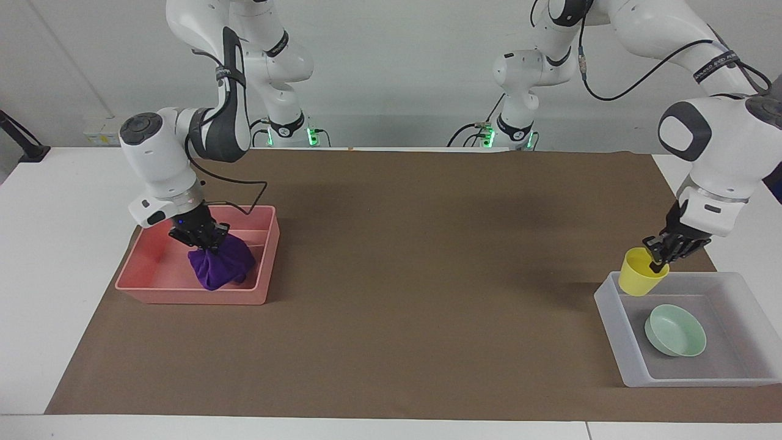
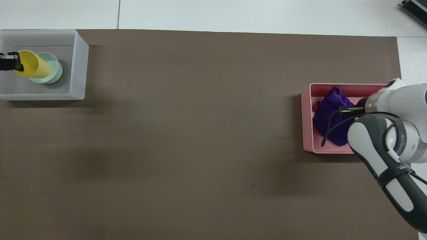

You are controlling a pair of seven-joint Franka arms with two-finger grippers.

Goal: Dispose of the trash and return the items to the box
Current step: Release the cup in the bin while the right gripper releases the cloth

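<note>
**Risk: cup dropping onto the bowl**

If released here, the yellow cup [image 1: 639, 280] may tip against the mint-green bowl [image 1: 674, 330] in the box [image 1: 614, 318] — it hangs partly over the bowl.

Left gripper [image 1: 660, 261] — clamped on the cup's rim. Right gripper [image 1: 204, 242] pinches the purple cloth [image 1: 221, 266], which sits in the pink tray [image 1: 146, 272].
</note>
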